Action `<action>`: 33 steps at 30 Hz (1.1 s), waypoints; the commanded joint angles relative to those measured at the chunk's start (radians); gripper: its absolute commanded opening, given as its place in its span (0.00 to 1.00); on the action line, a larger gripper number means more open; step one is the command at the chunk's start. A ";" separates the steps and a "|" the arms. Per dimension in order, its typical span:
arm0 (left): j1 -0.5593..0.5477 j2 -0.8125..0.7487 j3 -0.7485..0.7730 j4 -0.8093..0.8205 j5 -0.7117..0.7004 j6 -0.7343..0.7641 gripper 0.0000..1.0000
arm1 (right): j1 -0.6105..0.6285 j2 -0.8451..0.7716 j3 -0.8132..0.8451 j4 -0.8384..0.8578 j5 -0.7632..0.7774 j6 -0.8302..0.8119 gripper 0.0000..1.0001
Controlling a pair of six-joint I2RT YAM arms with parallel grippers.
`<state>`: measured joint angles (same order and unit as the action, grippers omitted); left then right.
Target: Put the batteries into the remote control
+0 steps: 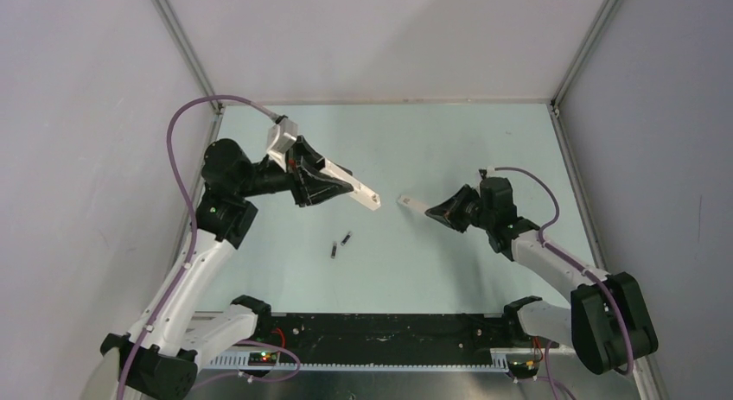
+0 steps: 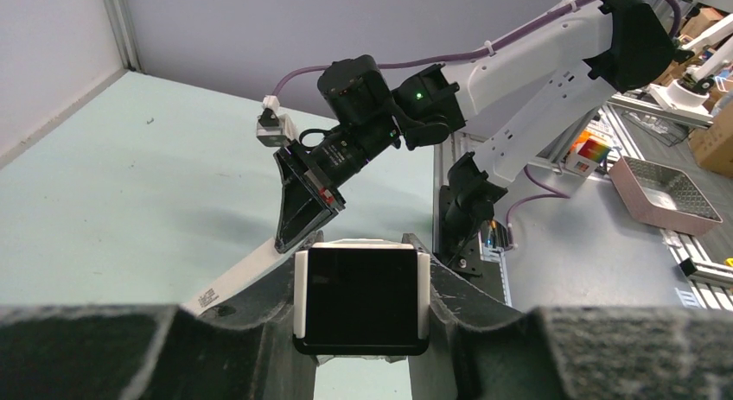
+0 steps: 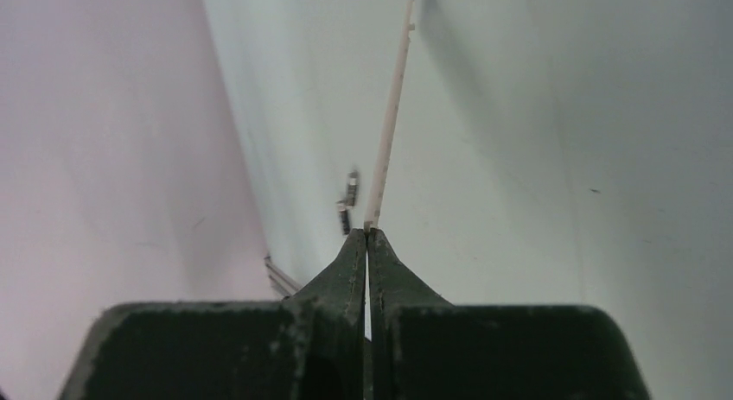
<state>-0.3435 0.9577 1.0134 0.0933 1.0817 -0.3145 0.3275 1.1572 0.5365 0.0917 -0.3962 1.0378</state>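
My left gripper (image 1: 344,187) is shut on the remote control (image 1: 367,198), a white bar held above the table and pointing right. In the left wrist view the remote control (image 2: 361,301) shows end-on, a black face with white sides clamped between the fingers of the left gripper (image 2: 361,270). My right gripper (image 1: 431,211) is shut on a thin white cover (image 1: 411,201), its free end well below the remote's tip. Seen edge-on in the right wrist view, the cover (image 3: 389,115) sticks out of the right gripper (image 3: 368,238). Two batteries (image 1: 347,238) (image 1: 334,250) lie on the table below the remote.
The pale green table (image 1: 449,141) is walled on three sides by grey panels. A black rail (image 1: 380,335) with both arm bases runs along the near edge. In the left wrist view the right gripper (image 2: 298,219) and its arm face me.
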 commanded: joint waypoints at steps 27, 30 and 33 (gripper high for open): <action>0.004 -0.012 -0.058 0.014 0.026 -0.112 0.00 | 0.160 -0.385 0.240 -0.154 -0.157 -0.527 0.82; 0.000 0.001 -0.061 0.014 0.053 -0.151 0.00 | 0.276 -0.347 0.356 -0.188 -0.167 -0.686 0.84; -0.013 0.002 -0.071 0.014 0.075 -0.164 0.00 | 0.394 -0.308 0.438 -0.181 -0.142 -0.768 0.86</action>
<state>-0.3443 0.9588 0.9596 0.0872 1.1061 -0.4232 0.6128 0.8154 0.8730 -0.1238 -0.4980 0.4881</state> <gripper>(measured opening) 0.383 0.846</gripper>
